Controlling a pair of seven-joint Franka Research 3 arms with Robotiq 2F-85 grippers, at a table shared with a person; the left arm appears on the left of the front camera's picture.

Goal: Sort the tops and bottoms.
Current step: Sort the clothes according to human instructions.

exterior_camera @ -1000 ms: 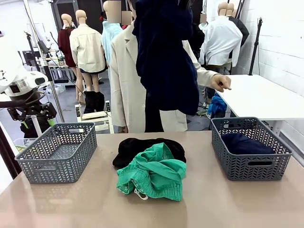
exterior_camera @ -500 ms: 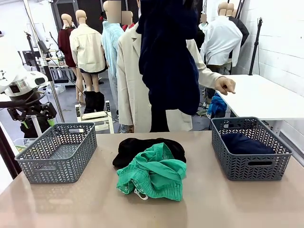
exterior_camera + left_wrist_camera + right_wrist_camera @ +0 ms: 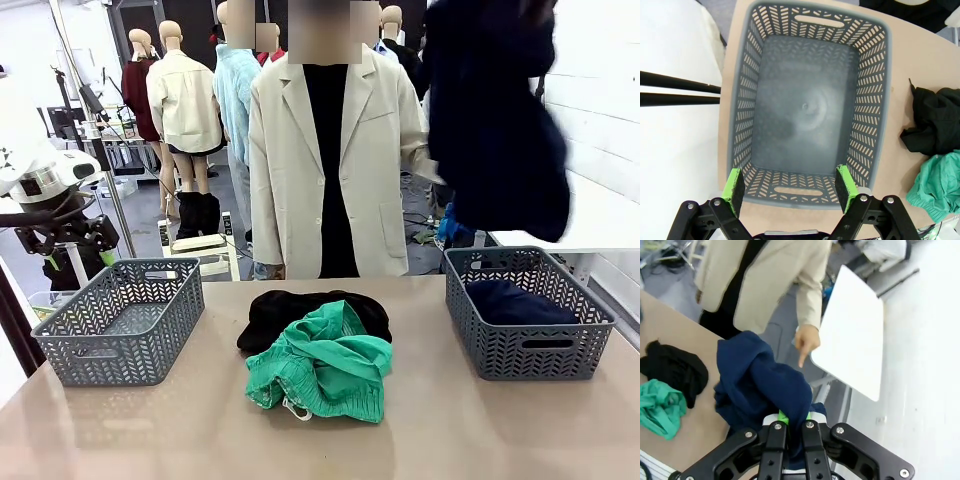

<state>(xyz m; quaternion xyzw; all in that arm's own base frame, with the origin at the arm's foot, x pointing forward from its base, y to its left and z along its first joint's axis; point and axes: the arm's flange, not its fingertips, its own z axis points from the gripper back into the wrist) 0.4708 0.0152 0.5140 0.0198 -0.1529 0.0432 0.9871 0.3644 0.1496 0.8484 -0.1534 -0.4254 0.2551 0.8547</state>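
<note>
A large dark navy garment [image 3: 495,130] hangs in the air at the upper right, above the right basket [image 3: 528,345]. In the right wrist view my right gripper [image 3: 790,416] is shut on this navy garment [image 3: 765,385], and the cloth covers its fingertips. On the table's middle the bright green garment [image 3: 325,365] lies partly on top of the black one [image 3: 290,310]. My left gripper [image 3: 789,184] hovers open over the empty left basket [image 3: 805,17], with the black garment [image 3: 935,120] and green garment [image 3: 935,187] off to one side.
A person in a beige blazer [image 3: 335,160] stands at the far edge, one hand [image 3: 806,340] pointing downward. Dark blue cloth [image 3: 515,300] lies in the right basket. The left basket [image 3: 120,320] stands at the table's left. A white table [image 3: 850,335] is beyond the right side.
The navy garment has swung from in front of the person to the right, over the right basket. The left arm and the pile on the table have not moved.
</note>
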